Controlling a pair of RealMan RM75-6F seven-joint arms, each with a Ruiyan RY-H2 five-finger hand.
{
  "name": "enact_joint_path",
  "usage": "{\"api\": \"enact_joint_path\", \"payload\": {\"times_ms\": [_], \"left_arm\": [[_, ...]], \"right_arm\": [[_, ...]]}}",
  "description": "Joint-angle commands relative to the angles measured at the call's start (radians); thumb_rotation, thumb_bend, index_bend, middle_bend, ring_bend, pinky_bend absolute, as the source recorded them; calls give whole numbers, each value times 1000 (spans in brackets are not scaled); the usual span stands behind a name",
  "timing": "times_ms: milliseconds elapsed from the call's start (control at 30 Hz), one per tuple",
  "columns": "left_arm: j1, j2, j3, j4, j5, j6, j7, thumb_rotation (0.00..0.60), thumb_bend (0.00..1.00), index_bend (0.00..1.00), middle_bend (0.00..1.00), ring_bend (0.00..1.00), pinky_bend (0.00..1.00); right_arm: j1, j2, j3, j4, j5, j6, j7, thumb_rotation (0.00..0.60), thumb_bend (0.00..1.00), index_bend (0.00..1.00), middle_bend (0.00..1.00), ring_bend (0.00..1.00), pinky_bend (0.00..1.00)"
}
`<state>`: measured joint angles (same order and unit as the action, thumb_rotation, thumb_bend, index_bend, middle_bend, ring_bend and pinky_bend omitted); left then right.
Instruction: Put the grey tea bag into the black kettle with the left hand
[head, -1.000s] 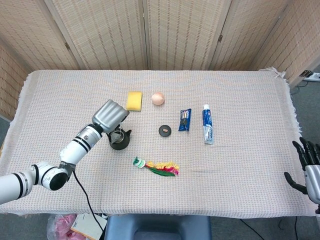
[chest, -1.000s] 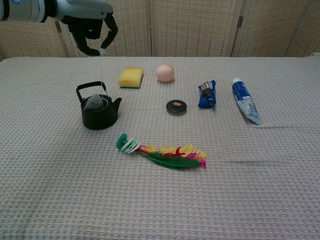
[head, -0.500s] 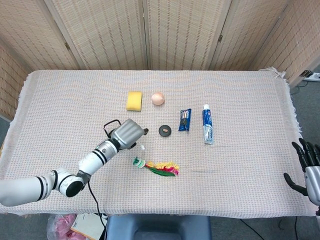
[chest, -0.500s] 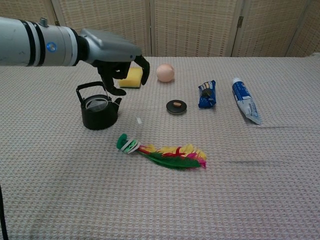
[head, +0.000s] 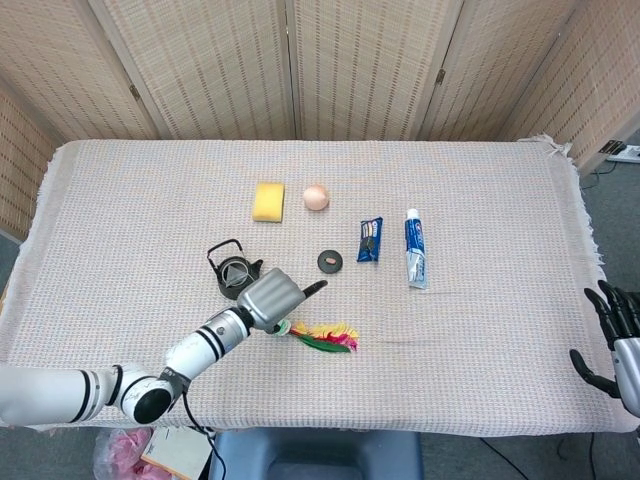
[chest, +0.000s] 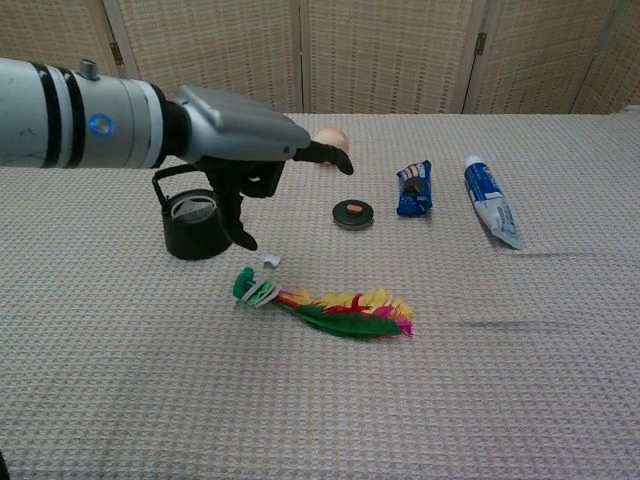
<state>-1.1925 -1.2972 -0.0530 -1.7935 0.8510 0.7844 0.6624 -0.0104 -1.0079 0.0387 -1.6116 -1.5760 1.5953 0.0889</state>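
tea bag looks to be in the kettle, left hand holds nothing

the table (head: 480, 180) is the biggest thing. it wears a bumpy woven cloth, pale and soft, so things sit flat and do not roll far.

the left hand (chest: 245, 150) hangs low over the cloth, near the kettle and above the feather toy. its fingers are spread apart and nothing is in them. my guess is the drop is done and the hand is free to go.

the right hand (head: 612, 325) waits at the far right edge of the table, well apart from everything. its dark fingers look apart and hold nothing. the task does not need it.

the black kettle (chest: 198, 223) is small and round, with a thin loop handle standing up and a short spout. its top is open. inside i can see something pale and grey, and i think that is the grey tea bag (chest: 193, 209). a tiny white tag (chest: 268, 261) lies on the cloth between the kettle and the toy. it may be the tea bag's tag, but i cannot tell.

the feather toy (chest: 330, 308) is long, light and bright. the toothpaste tube (chest: 491, 201) lies flat. the sponge (head: 268, 201) is a soft yellow block. the blue snack packet (chest: 413, 189) is crinkly. the ball (head: 316, 197) is round and peachy. the kettle lid (chest: 352, 213) is a flat dark disc, left off so the bag could go in.
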Motion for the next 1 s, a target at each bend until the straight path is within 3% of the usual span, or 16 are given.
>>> {"api": "enact_joint_path", "payload": {"times_ms": [33, 100, 300, 667, 1000], "left_arm": [[42, 83, 37, -76, -89, 48, -18, 600, 427, 0, 1000, 1000, 1000], [57, 99, 46, -69, -111, 45, -44, 600, 520, 0, 1000, 1000, 1000], [71, 128, 75, 3, -165, -22, -98, 600, 583, 0, 1000, 1000, 1000], [80, 105, 136, 78, -203, -88, -127, 600, 614, 0, 1000, 1000, 1000], [74, 89, 142, 109, -194, -102, -147, 600, 614, 0, 1000, 1000, 1000]], "right_arm": [[-6, 2, -5, 4, -12, 11, 8, 600, 261, 0, 0, 0, 0], [-7, 1, -9, 5, -21, 13, 6, 600, 261, 0, 0, 0, 0], [-8, -5, -13, -2, -32, 16, -16, 600, 263, 0, 0, 0, 0], [-1, -9, -14, -7, -30, -1, -31, 600, 263, 0, 0, 0, 0], [-2, -10, -12, -7, -26, 1, -34, 600, 263, 0, 0, 0, 0]]}}
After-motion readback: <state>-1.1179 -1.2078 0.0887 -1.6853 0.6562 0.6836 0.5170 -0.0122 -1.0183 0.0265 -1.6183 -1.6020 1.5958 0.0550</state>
